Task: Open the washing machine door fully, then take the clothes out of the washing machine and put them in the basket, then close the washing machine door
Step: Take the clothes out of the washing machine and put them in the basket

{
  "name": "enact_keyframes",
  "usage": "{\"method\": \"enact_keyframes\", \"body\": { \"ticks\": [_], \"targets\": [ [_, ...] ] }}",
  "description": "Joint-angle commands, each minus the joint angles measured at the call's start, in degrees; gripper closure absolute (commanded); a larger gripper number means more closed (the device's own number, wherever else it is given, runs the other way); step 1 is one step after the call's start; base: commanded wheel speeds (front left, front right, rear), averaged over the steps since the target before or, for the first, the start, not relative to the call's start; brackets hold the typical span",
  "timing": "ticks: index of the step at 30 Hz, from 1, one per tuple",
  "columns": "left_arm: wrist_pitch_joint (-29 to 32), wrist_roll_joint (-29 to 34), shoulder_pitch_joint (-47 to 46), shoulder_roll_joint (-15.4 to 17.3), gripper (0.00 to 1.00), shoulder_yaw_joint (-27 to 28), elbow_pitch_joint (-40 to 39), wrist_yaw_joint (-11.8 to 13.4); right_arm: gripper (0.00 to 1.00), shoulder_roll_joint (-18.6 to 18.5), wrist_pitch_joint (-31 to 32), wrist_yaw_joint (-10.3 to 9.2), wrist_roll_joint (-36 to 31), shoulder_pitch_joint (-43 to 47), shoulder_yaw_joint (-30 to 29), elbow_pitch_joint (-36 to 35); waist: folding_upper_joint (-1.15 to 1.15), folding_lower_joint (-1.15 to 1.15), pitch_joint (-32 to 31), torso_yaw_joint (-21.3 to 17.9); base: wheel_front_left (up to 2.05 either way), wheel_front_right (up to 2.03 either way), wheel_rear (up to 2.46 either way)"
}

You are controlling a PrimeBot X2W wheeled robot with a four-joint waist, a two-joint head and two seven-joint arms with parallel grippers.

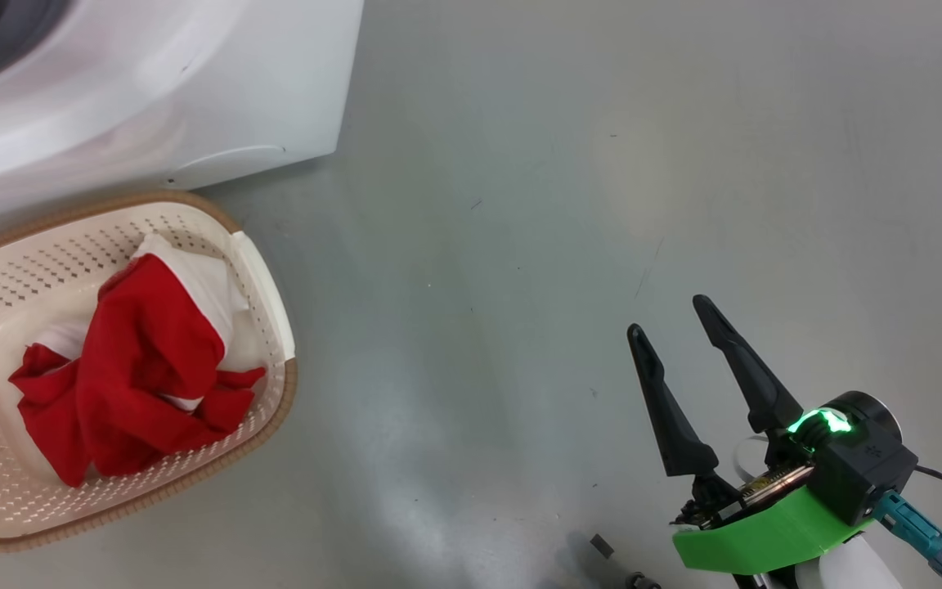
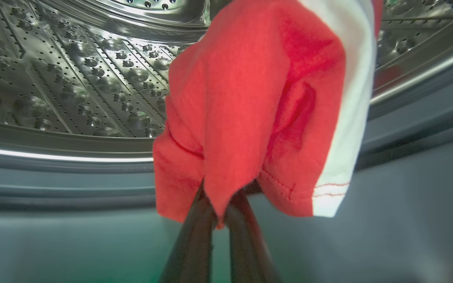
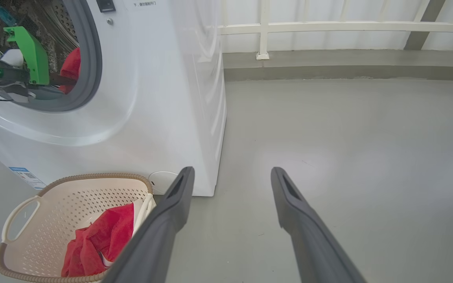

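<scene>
Inside the steel drum point(image 2: 73, 78) of the washing machine point(image 3: 151, 98), my left gripper point(image 2: 220, 194) is shut on the hem of a red garment with a white panel point(image 2: 258, 98), which hangs in front of the grey rubber ring point(image 2: 53, 184). From the right wrist view, that garment point(image 3: 71, 65) shows in the drum mouth. More red and white clothes point(image 1: 144, 360) lie in the basket point(image 1: 275, 409) on the floor in front of the machine. My right gripper point(image 1: 671, 315) is open over bare floor, to the right of the basket. The washing machine door is out of view.
The grey floor point(image 1: 561, 204) stretches to the right of the machine. A white railing point(image 3: 328, 27) and a low kerb point(image 3: 328, 67) run along the back. A small dark object point(image 1: 602, 546) lies on the floor near my right arm.
</scene>
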Motion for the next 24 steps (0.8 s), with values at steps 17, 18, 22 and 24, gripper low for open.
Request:
{"method": "enact_keyframes", "body": {
  "ticks": [17, 18, 22, 24],
  "targets": [
    [-8.06, -2.69, -0.13, 2.74, 1.0, 1.11, -4.01, -2.7, 0.0, -0.81, -0.36, 0.35, 1.1, -0.9, 0.57, -1.1, 0.0, 0.0, 0.33, 2.1, 0.0, 0.0, 0.0],
    [-8.41, -2.8, 0.11, 2.75, 1.0, 1.11, -4.23, -2.79, 0.0, -0.81, -0.36, 0.35, 1.13, -0.99, 0.58, -1.08, 0.0, 0.0, 0.33, 2.26, 0.0, 0.0, 0.0],
    [-10.37, -3.45, 1.21, 2.71, 1.0, 1.31, -5.76, -3.4, 0.0, -0.81, -0.36, 0.35, 1.45, -1.3, 0.59, -1.12, 0.0, 0.0, 0.32, 2.98, 0.0, 0.0, 0.0],
    [-11.14, -3.88, 1.88, 2.67, 1.0, 1.47, -6.63, -3.77, 0.0, -0.81, -0.36, 0.35, 1.65, -1.51, 0.67, -1.14, 0.0, 0.0, 0.34, 3.29, 0.0, 0.0, 0.0]
  ]
}}
